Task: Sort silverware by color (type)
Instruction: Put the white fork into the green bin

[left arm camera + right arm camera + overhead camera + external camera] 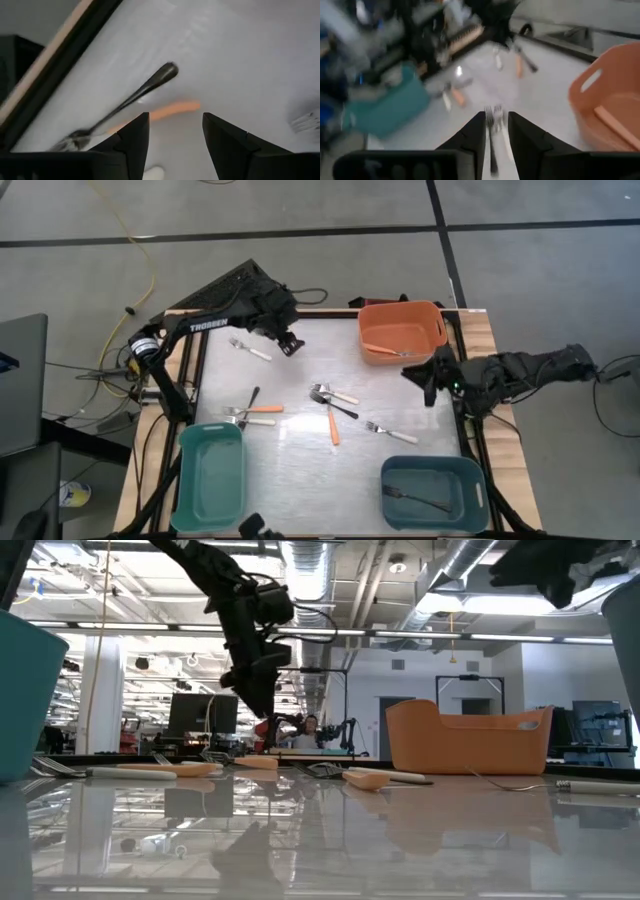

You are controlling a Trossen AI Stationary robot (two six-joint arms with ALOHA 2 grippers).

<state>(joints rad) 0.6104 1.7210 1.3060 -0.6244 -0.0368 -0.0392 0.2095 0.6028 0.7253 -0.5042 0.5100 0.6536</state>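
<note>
Blurred white-handled fork [492,131] sits on the table beyond right end effector [496,131] fingers, not gripped.

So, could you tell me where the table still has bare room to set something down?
Free: the strip between the teal bin and the blue bin, and the stretch between the left tool and the orange bin. Crowded: the table's middle, where forks and spoons cluster.

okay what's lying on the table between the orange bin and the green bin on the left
In the high view, between the orange bin and the green bin lie a black-handled utensil and an orange-handled fork beside it; several other utensils lie there too.
</note>
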